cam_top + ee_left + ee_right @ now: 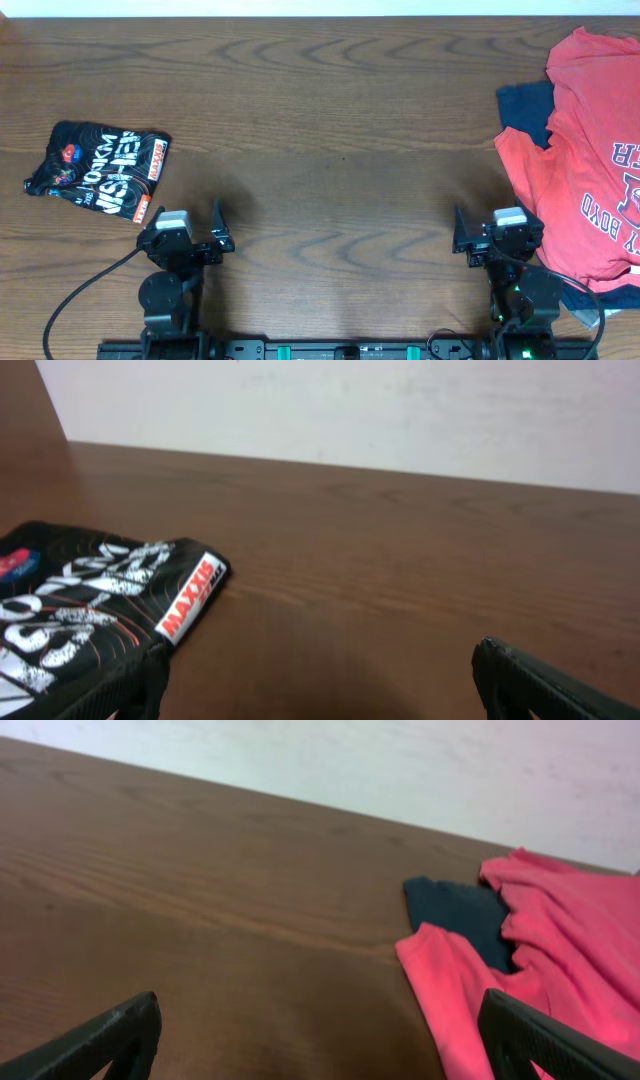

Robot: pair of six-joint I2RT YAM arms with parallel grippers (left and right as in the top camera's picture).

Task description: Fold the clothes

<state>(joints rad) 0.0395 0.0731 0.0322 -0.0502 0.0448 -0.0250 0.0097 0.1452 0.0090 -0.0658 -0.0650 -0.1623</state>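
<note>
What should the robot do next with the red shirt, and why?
Probably reach the right fingers, open and empty, toward the near sleeve of the red T-shirt. The shirt lies crumpled beside that arm, partly over a navy garment, and is not yet spread flat for folding.

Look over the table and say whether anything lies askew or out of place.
Yes. The coral-red T-shirt lies rumpled and unfolded at the right side of the table, partly over a dark navy garment, its print turned sideways. The small black shirt on the left lies folded but slanted.
</note>
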